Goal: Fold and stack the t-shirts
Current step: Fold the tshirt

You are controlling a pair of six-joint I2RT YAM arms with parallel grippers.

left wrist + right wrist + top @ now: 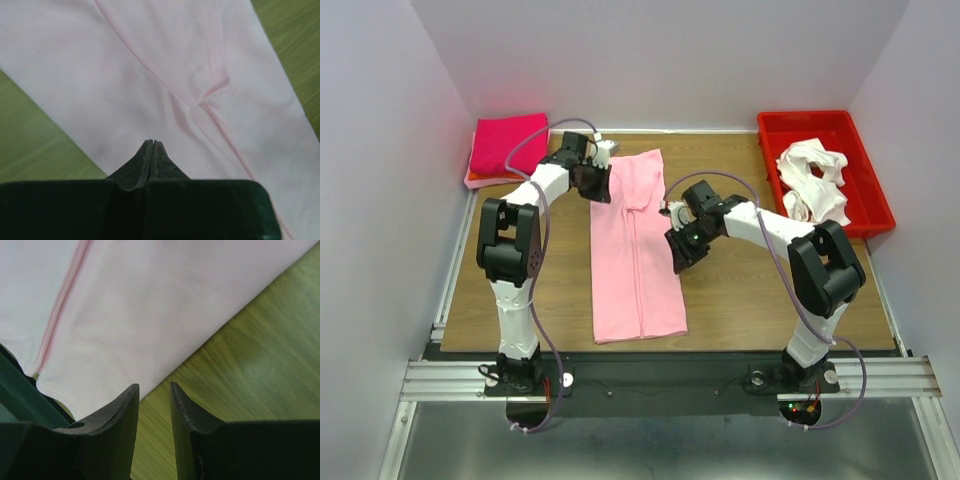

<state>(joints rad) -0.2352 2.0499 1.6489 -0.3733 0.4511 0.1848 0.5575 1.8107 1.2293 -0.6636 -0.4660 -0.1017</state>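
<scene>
Shirt (635, 250), soft pink cloth, folded long; left tool (151, 143) closed, right tool (154, 386) parted.

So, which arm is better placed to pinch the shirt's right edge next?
Right. The right end effector hangs open off that edge of the light pink cloth shirt; the left end effector is shut over its far corner.

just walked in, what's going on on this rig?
Two arms are folding a light pink t-shirt, which lies as a long narrow strip mid-table. The left gripper, fingers shut, is at its far left edge; whether it pinches cloth is unclear. The right gripper hovers at the shirt's right edge, fingers apart, holding nothing. A folded magenta shirt sits on a salmon one in the far left corner. Crumpled white shirts wait in the red tray.
</scene>
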